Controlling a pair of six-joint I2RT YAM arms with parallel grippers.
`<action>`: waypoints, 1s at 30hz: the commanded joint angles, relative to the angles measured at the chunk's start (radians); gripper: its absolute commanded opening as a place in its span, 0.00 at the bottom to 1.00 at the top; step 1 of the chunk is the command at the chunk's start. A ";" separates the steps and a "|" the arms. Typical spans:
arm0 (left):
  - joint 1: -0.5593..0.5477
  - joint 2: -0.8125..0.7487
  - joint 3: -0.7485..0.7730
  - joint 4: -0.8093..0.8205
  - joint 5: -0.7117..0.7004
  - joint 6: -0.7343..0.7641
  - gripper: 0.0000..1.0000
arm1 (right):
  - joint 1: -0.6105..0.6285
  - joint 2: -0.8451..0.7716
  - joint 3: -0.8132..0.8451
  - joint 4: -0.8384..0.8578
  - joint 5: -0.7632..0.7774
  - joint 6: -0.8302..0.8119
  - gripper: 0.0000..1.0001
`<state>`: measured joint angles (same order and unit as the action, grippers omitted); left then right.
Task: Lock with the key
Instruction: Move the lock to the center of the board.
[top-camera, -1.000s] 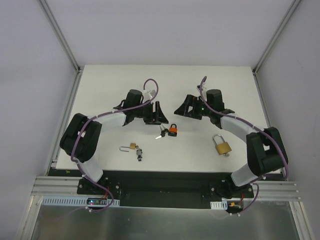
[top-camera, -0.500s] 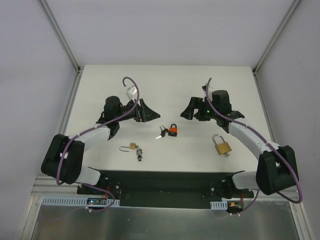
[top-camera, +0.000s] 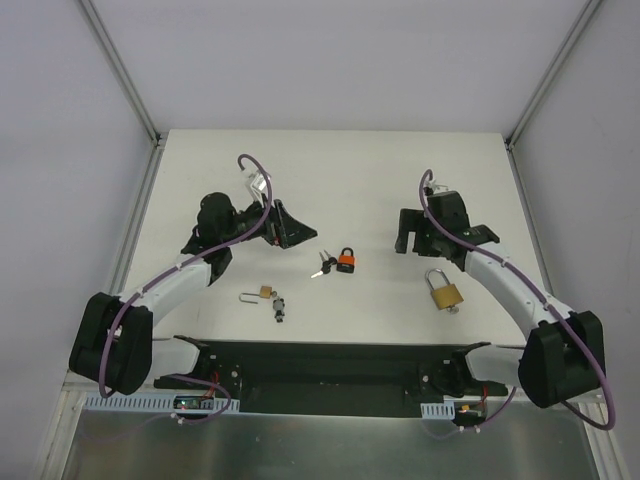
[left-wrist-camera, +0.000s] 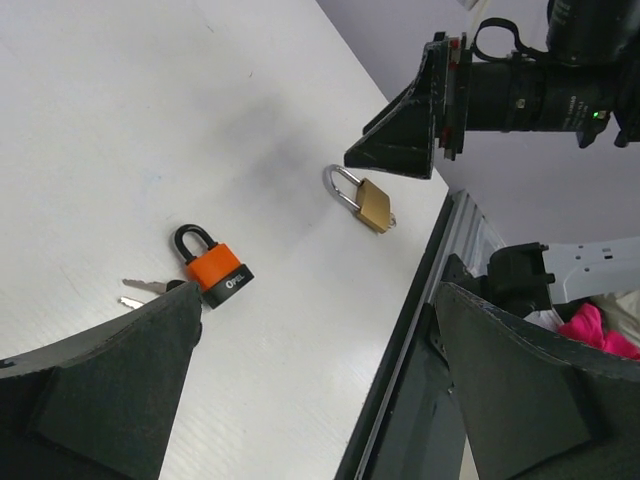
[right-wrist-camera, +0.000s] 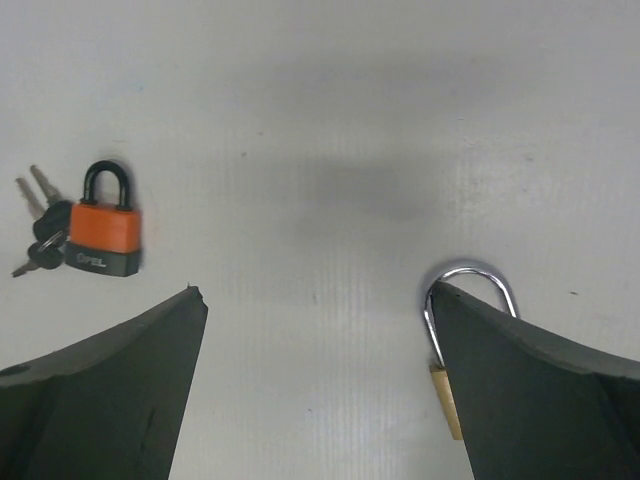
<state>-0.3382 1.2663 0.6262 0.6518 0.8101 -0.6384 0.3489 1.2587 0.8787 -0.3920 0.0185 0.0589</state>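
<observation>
Since a second ago the left gripper (top-camera: 296, 226) swung outward and opened right up, holding nothing. The right gripper (top-camera: 420, 238) drifted right, gaping empty too. Nearest, lower left of centre, a small brass padlock (top-camera: 264, 293) lay beside a key (top-camera: 280, 308). The big brass padlock (top-camera: 445, 292) sat lower right, and the orange padlock (top-camera: 347, 262) with its keys (top-camera: 323, 266) was dead centre, farther back.

An orange padlock (top-camera: 346, 261) lies flat mid-surface (top-camera: 360, 180), shackle closed, keys (top-camera: 323, 267) touching its left side, a brass padlock (top-camera: 444, 291) lying well apart to its right.
</observation>
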 joint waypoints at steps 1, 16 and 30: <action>-0.019 -0.030 0.053 -0.092 -0.043 0.112 0.99 | -0.022 -0.070 -0.004 -0.116 0.193 0.002 0.97; -0.082 0.019 0.112 -0.133 -0.005 0.144 0.99 | -0.208 0.044 -0.098 -0.216 0.170 0.087 0.99; -0.085 0.010 0.102 -0.126 0.001 0.141 0.98 | -0.343 0.156 -0.155 -0.151 -0.110 0.050 0.96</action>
<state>-0.4137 1.2881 0.7006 0.5018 0.7841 -0.5220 0.0090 1.4048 0.7444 -0.5529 0.0067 0.1146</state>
